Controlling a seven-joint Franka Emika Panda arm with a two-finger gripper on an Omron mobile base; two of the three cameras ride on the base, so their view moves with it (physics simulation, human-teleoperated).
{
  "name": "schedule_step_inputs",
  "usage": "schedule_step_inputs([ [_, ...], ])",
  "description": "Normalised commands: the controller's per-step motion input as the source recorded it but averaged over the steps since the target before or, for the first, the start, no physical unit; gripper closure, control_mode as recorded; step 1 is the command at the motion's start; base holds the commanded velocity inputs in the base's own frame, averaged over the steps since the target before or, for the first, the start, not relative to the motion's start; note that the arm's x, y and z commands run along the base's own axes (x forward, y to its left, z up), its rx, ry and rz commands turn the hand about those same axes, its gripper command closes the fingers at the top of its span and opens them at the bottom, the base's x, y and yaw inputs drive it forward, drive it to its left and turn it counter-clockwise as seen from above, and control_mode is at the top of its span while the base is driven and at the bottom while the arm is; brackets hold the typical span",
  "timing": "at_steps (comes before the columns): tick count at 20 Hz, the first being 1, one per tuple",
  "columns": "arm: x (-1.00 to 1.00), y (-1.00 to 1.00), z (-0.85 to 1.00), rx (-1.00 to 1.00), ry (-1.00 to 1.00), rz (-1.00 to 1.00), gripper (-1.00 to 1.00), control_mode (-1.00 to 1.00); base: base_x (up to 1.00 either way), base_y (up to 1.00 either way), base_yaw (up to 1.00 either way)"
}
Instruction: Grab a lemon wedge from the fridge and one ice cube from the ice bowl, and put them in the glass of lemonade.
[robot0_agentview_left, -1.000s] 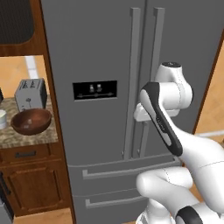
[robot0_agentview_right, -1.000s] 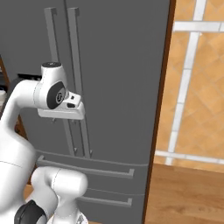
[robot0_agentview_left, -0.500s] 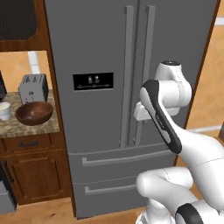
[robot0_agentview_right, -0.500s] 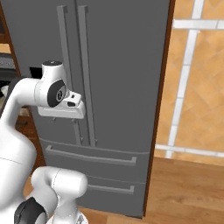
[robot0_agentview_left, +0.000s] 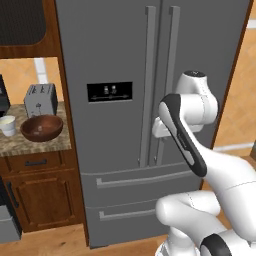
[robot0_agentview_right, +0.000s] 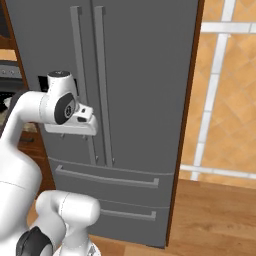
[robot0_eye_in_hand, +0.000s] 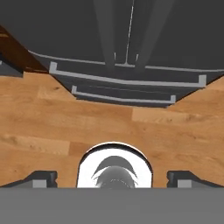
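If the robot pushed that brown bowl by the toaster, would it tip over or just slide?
The brown bowl looks wide and low, so it would probably slide on the counter rather than tip. It looks wooden, so likely stiff and not very fragile. Its round sides may be hard to grip.

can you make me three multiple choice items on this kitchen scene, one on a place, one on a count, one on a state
1. Where does the brown bowl sit?
A. on the floor
B. on the counter left of the fridge
C. inside the fridge

2. How many lower drawers does the fridge show?
A. two
B. four
C. none

3. What state are the fridge doors in?
A. both wide open
B. one ajar
C. both shut

Answers: 1 B, the bowl rests on the stone counter beside the toaster. 2 A, two handled drawers lie under the doors. 3 C, the doors meet flush at the centre seam.
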Motion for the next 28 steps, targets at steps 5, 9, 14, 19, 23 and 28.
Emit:
schedule_step_inputs([
  [5,0.43,0.00,-0.01,0.00,-0.18,-0.03,-1.00,-1.00,0.00,0.00,0.00],
  [9,0.62,-0.04,0.01,0.00,-0.20,-0.10,-1.00,-1.00,0.00,0.00,0.00],
  [14,0.45,-0.18,0.14,0.00,-0.23,-0.05,-1.00,-1.00,0.00,0.00,0.00],
  [19,0.20,-0.02,0.11,0.00,-0.15,-0.10,-1.00,-1.00,0.00,0.00,0.00],
  [23,0.04,-0.11,0.18,0.00,-0.22,-0.07,-1.00,-1.00,0.00,0.00,0.00],
  [28,0.00,-0.06,0.33,0.00,-0.16,-0.05,-1.00,-1.00,0.00,0.00,0.00],
])
